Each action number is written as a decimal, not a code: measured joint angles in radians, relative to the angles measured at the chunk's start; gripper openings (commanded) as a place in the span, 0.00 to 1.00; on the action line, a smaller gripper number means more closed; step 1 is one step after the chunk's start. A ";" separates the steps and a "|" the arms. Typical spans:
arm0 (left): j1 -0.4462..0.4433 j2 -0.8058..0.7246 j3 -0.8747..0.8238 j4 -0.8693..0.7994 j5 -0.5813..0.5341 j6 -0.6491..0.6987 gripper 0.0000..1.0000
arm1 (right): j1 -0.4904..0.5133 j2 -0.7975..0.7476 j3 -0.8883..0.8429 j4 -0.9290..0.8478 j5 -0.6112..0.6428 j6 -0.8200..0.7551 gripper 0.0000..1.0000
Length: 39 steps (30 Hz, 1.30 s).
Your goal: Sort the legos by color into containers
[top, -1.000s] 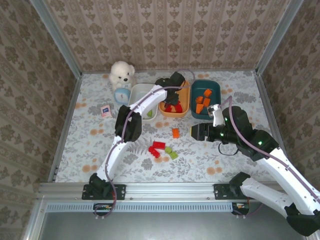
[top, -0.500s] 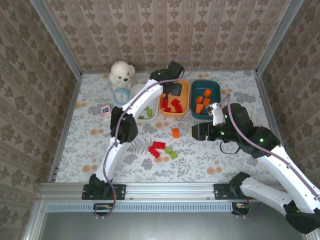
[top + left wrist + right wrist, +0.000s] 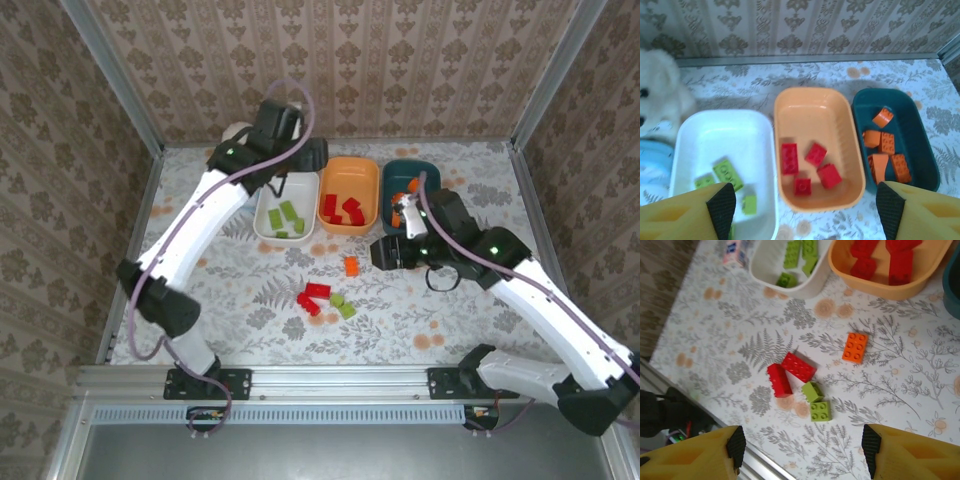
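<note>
Red, light green and orange plastic pieces lay loose on the flower-patterned table surface (image 3: 200,300), closest to the arm bases. Two small red bricks (image 3: 798,367) touched each other at one end. Two small light green bricks (image 3: 820,411) sat just beside them, on the right. One small orange brick (image 3: 855,347) lay apart from them, nearer to the dishes.

Above this group hung the right gripper (image 3: 803,447). Its yellow fingers (image 3: 872,445) with black pads stood wide apart, and nothing was between them. In the top view it was just to the right of the small orange brick.

Behind the loose pieces, three shallow rounded plastic dishes stood side by side in one row. The white plastic dish (image 3: 720,115) on the left held several green bricks (image 3: 728,173). The orange plastic dish (image 3: 810,100) in the middle held four red bricks (image 3: 789,158), all in its near half. The dark teal plastic dish (image 3: 865,100) on the right held a cluster of orange bricks (image 3: 887,142). A small pink and white card (image 3: 733,251) lay on the table to the left of the white dish.

The left gripper (image 3: 310,155) was over the far end of the white dish. Its fingers (image 3: 722,205) were spread widely, and they held nothing.

Farthest away, a white plush toy (image 3: 660,100) sat near the patterned wall (image 3: 805,25). A small blue object (image 3: 652,165), half hidden, was just in front of it.
</note>
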 measured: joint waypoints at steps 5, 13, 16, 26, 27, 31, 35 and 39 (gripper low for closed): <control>0.005 -0.260 -0.374 0.068 0.036 -0.050 0.84 | 0.061 0.202 0.025 0.001 0.073 0.001 0.65; -0.066 -0.573 -0.772 0.089 0.070 -0.125 0.85 | 0.108 0.543 0.026 0.085 0.104 0.001 0.65; -0.098 -0.640 -0.846 0.084 0.069 -0.148 0.85 | 0.108 0.621 0.031 0.115 0.111 0.001 0.64; -0.128 -0.724 -0.887 0.059 0.050 -0.196 0.85 | 0.069 0.794 0.072 0.163 0.192 -0.007 0.57; -0.128 -0.724 -0.887 0.058 0.050 -0.196 0.85 | 0.064 0.803 0.080 0.166 0.195 -0.009 0.55; -0.129 -0.724 -0.887 0.058 0.050 -0.200 0.85 | 0.054 0.841 0.119 0.182 0.204 -0.026 0.45; -0.132 -0.724 -0.887 0.058 0.050 -0.200 0.85 | 0.042 0.861 0.139 0.190 0.204 -0.029 0.41; -0.134 -0.719 -0.887 0.058 0.050 -0.200 0.84 | 0.036 0.862 0.146 0.189 0.204 -0.029 0.34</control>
